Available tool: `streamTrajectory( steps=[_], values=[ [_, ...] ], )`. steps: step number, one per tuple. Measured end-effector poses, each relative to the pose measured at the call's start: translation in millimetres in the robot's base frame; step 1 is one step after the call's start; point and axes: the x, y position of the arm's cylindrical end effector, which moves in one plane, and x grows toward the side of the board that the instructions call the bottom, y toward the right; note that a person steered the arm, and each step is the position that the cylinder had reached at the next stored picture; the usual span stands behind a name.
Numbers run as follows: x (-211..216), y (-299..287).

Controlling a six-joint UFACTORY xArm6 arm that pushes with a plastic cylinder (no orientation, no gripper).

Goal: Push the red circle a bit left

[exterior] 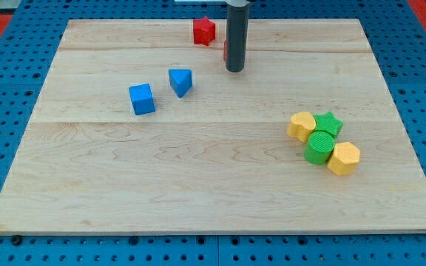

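My rod comes down from the view's top and my tip rests on the board near the top middle. A thin sliver of the red circle shows at the rod's left edge; the rest of it is hidden behind the rod. A red star-like block lies a little up and left of the rod.
A blue cube and a blue triangular block lie left of my tip. At the right sit a yellow block, a green star, a green cylinder and a yellow hexagon, clustered together. The wooden board lies on blue pegboard.
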Motion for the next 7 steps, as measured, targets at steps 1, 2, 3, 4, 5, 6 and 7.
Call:
streamTrajectory(
  steps=[1,2,3,4,5,6,7],
  values=[
    [-27.9,3.5],
    [-48.0,5.7],
    [-56.4,15.0],
    [-56.6,59.8],
    [-71.3,62.9],
    [-83.0,43.7],
    [-88.6,38.5]
  ],
)
